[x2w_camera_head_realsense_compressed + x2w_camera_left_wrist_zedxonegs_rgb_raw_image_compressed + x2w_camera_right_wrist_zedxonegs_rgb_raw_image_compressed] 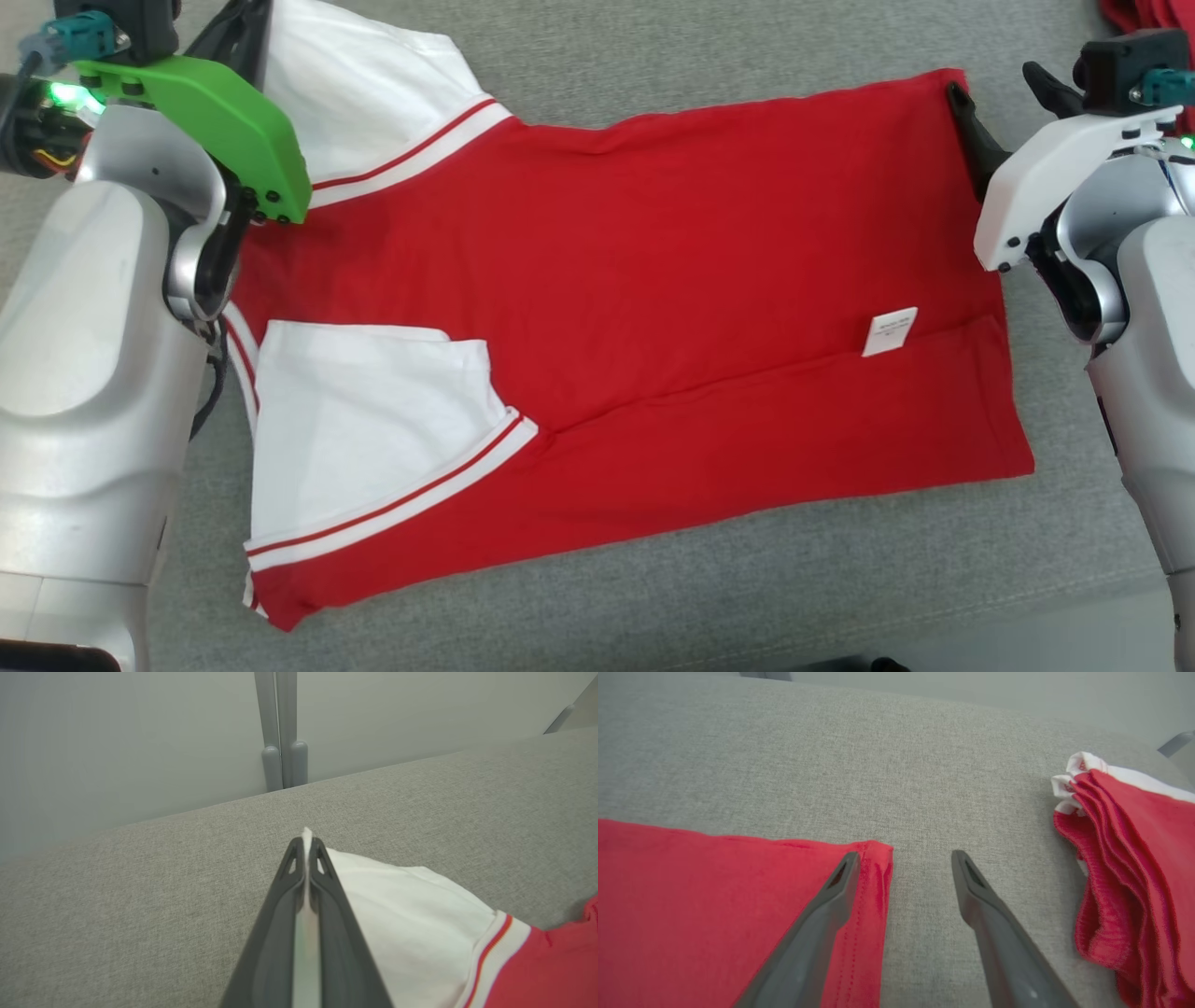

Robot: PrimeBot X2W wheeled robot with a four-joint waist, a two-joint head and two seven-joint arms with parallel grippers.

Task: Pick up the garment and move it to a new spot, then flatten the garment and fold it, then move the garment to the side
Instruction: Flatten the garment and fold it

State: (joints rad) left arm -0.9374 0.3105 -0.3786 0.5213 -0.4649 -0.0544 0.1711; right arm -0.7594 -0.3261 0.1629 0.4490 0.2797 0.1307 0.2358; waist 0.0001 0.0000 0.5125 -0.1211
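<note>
While the garment lies flat on the grey cloth surface with its long axis running between the two arms, white sleeves toward the left and hem toward the right, the left gripper has its fingers pressed together on the far sleeve's white edge. The right gripper stands spread at the hem's far corner, one finger over the red cloth, the other over bare surface, and beyond it lies a second pile of red cloth.
</note>
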